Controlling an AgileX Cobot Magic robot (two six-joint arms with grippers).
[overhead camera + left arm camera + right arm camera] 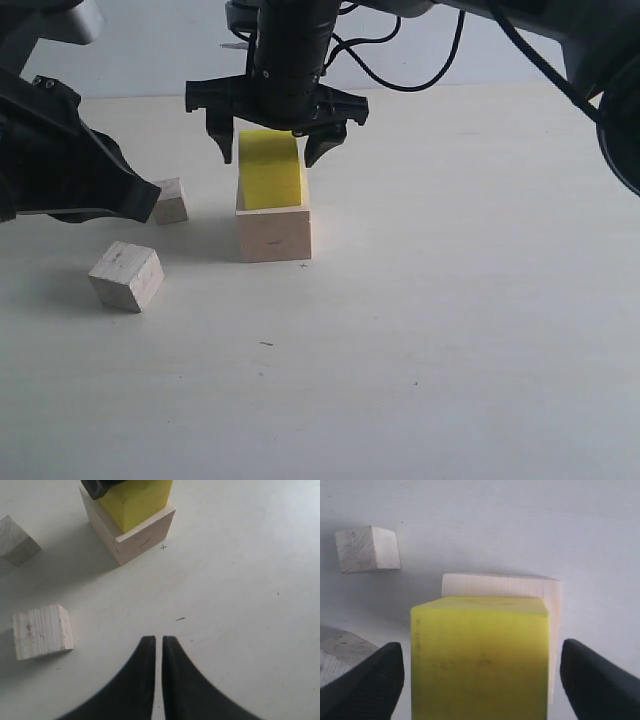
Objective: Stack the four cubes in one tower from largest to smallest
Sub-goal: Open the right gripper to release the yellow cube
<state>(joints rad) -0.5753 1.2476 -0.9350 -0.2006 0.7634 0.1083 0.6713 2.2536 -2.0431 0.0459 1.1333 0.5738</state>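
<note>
**Q:** How many cubes are on the table (pixel 450 350)?

**A:** Four. The large cube (pixel 273 235) stands mid-table with the yellow cube (pixel 270 170) on top of it, set toward its left edge in the exterior view. Two small wood cubes lie loose to the left. The near small cube (pixel 127 276) sits alone and turned at an angle. The far small cube (pixel 171 201) is partly hidden behind the left gripper (pixel 155 641).

**Q:** And the two grippers?

**A:** The right gripper (pixel 270 157) hangs over the stack, jaws spread wide. There is a gap on either side of the yellow cube, and it grips nothing. The left gripper is raised at the left, jaws pressed nearly together and empty, its tip just beside the far small cube in the exterior view.

**Q:** What stands in the way?

**A:** The right gripper covers the top of the stack, and cables (pixel 400 60) trail behind it. A small pen mark (pixel 163 546) sits by the large cube's corner.

**Q:** Open room?

**A:** Bare table lies in front of the stack and to its right.
</note>
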